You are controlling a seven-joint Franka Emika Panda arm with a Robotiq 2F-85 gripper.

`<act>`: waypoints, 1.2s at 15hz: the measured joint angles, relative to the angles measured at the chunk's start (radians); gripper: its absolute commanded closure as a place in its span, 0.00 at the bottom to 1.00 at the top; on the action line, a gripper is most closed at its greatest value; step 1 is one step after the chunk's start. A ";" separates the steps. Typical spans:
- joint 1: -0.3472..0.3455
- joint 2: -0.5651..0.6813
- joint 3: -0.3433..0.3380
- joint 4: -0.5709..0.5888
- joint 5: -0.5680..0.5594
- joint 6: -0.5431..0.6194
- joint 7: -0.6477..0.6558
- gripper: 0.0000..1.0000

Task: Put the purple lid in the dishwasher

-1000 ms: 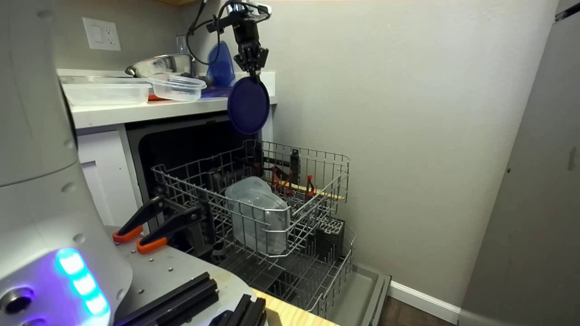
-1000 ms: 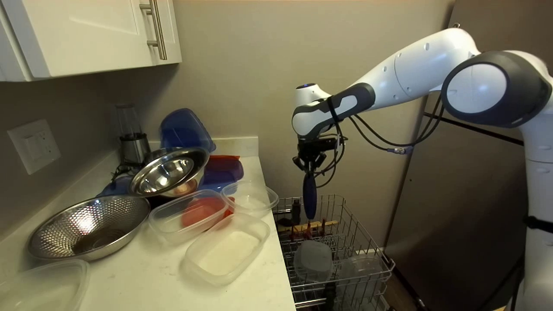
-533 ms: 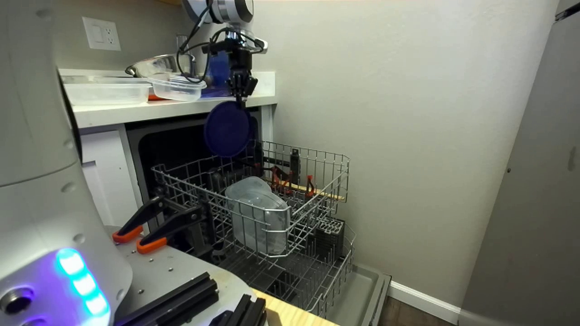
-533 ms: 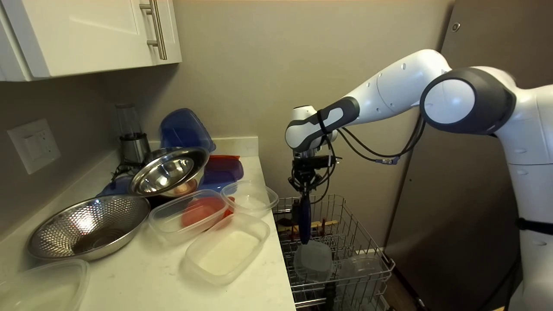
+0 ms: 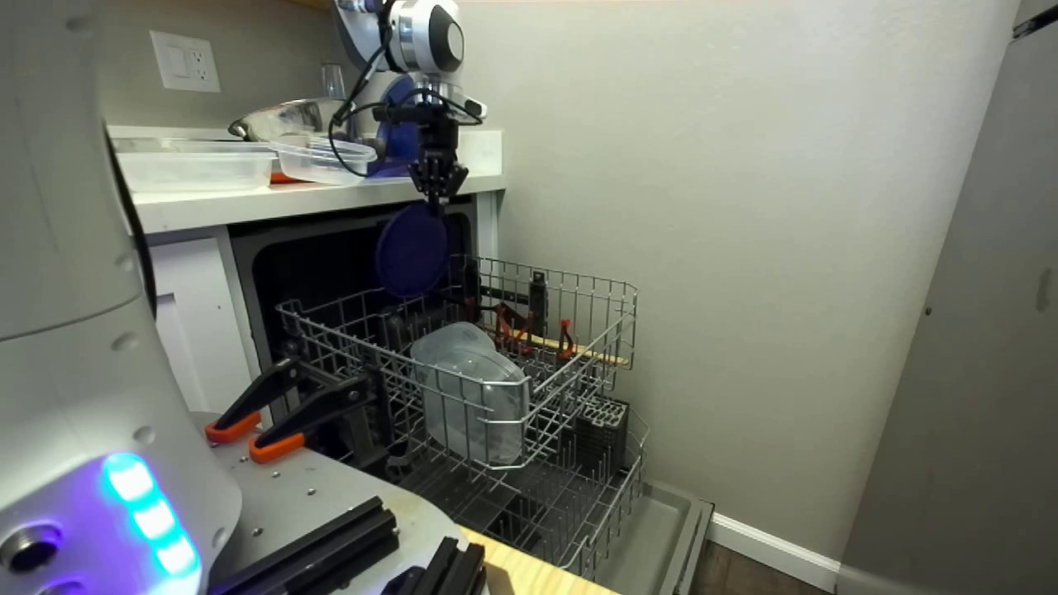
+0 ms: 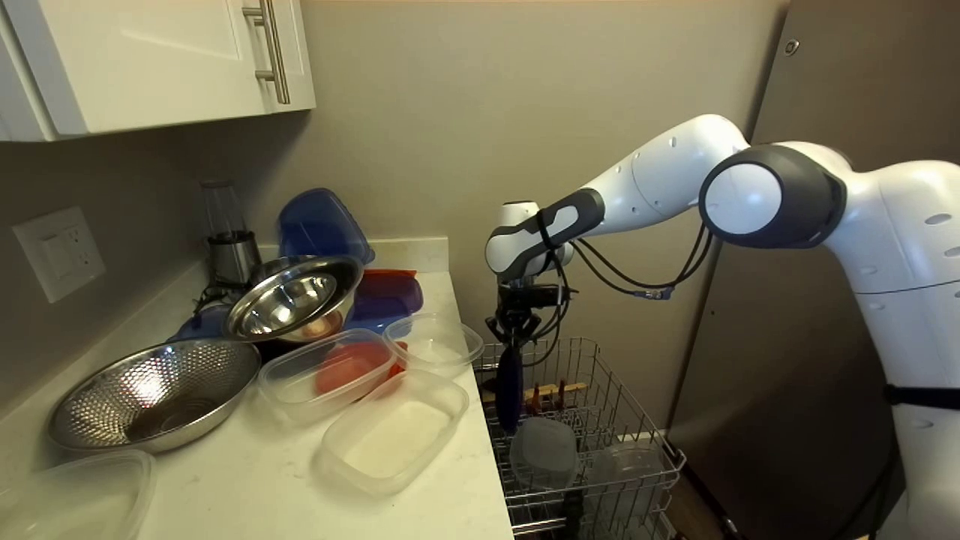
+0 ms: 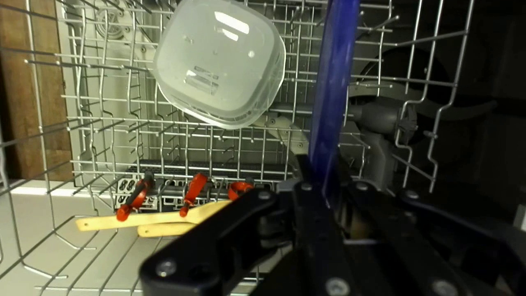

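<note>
In the last second I've seen the purple lid [image 5: 412, 250] come down and drift left in both exterior views, the hand [image 5: 436, 206] going with it. In an exterior view it had overlapped the edge of the surface [image 5: 331, 198], upper middle of the frame; now it shows lower, against the dark inside of the dishwasher [image 5: 322, 260]. The white arm [image 6: 645, 184] has sunk too, its elbow [image 6: 742, 199] lower and farther left.
</note>
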 measured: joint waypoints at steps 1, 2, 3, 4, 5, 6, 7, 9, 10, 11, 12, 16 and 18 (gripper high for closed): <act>0.000 0.013 -0.001 0.009 -0.001 0.027 -0.005 0.93; 0.000 0.026 -0.003 0.020 -0.004 0.050 -0.007 0.93; 0.001 0.039 -0.006 0.032 -0.007 0.069 -0.008 0.93; 0.001 0.053 -0.009 0.043 -0.008 0.082 -0.009 0.93; 0.001 0.068 -0.012 0.055 -0.009 0.092 -0.010 0.93; 0.001 0.083 -0.015 0.066 -0.009 0.096 -0.013 0.93; 0.000 0.098 -0.019 0.076 -0.009 0.099 -0.014 0.93; 0.001 0.124 -0.024 0.093 -0.009 0.099 -0.017 0.93; 0.001 0.136 -0.026 0.101 -0.009 0.099 -0.018 0.93; 0.001 0.146 -0.027 0.107 -0.009 0.100 -0.019 0.93; 0.001 0.154 -0.028 0.113 -0.009 0.100 -0.019 0.93; 0.002 0.186 -0.028 0.130 -0.009 0.100 -0.027 0.93; 0.004 0.205 -0.028 0.139 -0.009 0.100 -0.036 0.93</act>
